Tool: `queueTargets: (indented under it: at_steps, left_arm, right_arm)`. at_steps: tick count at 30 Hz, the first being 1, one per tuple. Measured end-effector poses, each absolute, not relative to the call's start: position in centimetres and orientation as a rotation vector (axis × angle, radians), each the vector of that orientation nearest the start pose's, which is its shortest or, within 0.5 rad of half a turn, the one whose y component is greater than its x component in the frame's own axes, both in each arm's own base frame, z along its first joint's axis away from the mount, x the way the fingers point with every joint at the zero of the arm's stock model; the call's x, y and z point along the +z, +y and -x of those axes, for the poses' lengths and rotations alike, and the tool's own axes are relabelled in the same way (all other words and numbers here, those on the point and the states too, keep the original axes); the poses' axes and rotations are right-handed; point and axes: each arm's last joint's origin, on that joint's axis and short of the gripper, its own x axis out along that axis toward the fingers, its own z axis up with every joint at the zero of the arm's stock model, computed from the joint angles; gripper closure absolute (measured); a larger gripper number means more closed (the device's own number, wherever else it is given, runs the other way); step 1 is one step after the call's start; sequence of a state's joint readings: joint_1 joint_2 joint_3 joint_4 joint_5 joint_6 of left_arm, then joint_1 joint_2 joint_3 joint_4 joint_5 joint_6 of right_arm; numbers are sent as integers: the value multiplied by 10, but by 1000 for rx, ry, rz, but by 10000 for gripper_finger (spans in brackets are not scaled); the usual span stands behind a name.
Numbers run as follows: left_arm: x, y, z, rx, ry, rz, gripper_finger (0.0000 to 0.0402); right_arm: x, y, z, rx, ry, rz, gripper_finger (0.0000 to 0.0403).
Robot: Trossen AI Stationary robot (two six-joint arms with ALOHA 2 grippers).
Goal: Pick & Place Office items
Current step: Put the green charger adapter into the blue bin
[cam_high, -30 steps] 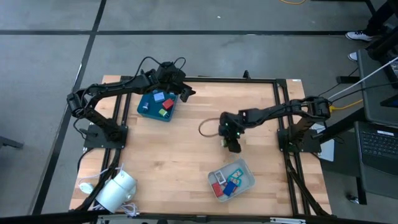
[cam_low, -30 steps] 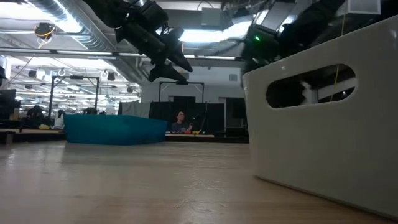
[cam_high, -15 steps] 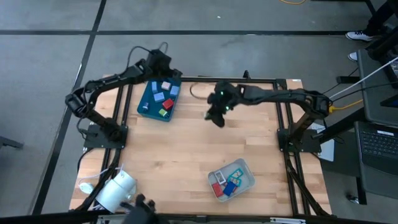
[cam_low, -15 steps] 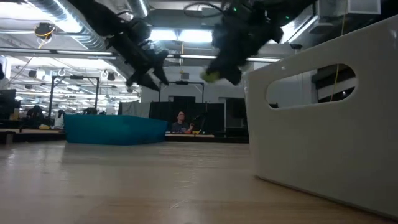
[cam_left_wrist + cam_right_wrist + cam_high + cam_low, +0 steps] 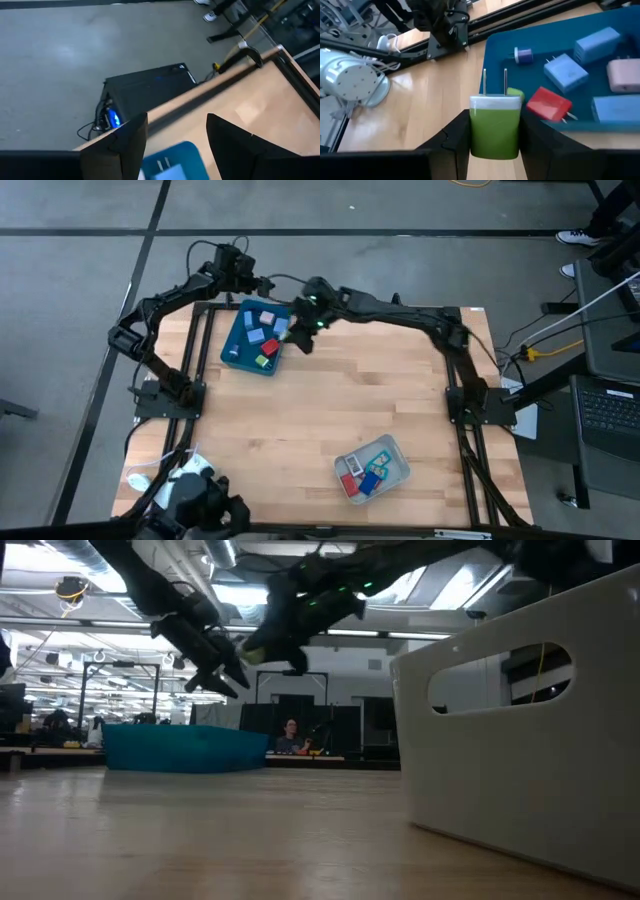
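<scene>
Right gripper [image 5: 495, 131] now reaching dark teal rectangular tray [image 5: 233, 356] | clamping green plastic plug block [image 5: 495, 124] | drop pending | left gripper [image 5: 172, 145] retreating, gaping empty.

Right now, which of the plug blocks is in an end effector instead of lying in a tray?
The green plug block, clamped in the right end effector with its two prongs sticking out. The red block and the others lie loose in the teal tray.

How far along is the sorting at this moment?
Partly done. Several items already lie in the teal tray: blue blocks, a pink one, a red block. In hand: the right gripper holds a green plug block at the tray's edge, not yet released. The left gripper is open and empty beyond the tray. Left: a handful of items in the grey tray.
</scene>
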State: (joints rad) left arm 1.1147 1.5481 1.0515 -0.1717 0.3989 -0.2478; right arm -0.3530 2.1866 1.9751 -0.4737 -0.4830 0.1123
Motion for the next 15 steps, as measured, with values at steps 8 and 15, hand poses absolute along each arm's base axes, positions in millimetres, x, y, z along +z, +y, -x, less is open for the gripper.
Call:
queueTargets:
  at_steps: [8, 15]
  left_arm:
    - [244, 309, -129, 809, 358, 722, 203]
    - [245, 310, -126, 763, 336, 750, 203]
  right_arm:
    - [244, -185, -518, 116, 603, -429, 273]
    - [218, -199, -524, 90, 570, -467, 273]
